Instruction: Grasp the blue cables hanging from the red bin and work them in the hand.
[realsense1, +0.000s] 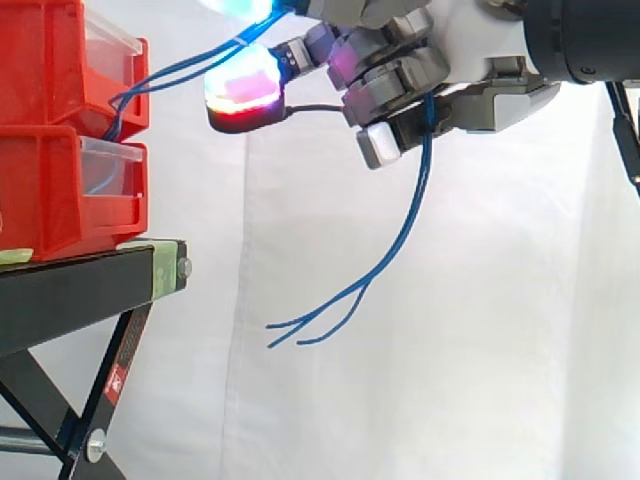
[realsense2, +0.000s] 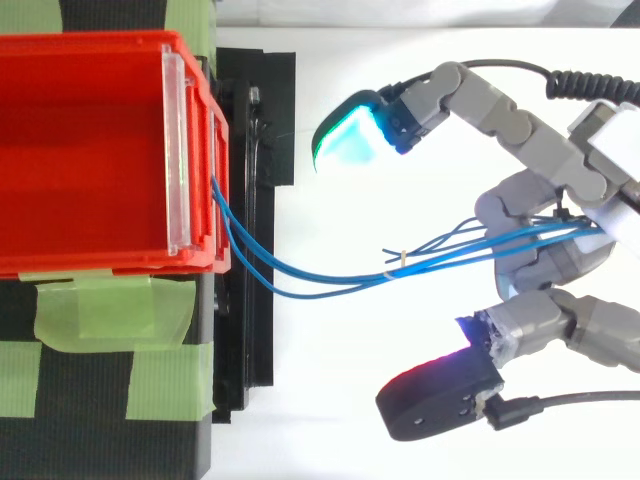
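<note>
- White cloth curtain (realsense1: 300, 400) behind and below the robot hand (realsense1: 465, 50), with open room beneath it.
- Two stacked red plastic bins (realsense1: 40, 190) with clear front plates, out beyond the fingertips.
- Black metal stand (realsense1: 70, 285) carrying the bins, lower than the robot hand, its edge well apart from the fingers.
- Robot hand: some fingers curled round the thin blue cables (realsense2: 400, 262), the others spread wide.
- Cables run from the lower bin's open front across the gap into the palm. Loose ends hang below the robot hand.
- Green tape strips (realsense2: 110, 310) on the stand beside the bin.
- Small red-and-white sticker (realsense1: 115, 378) on a stand leg, print too small to read.
</note>
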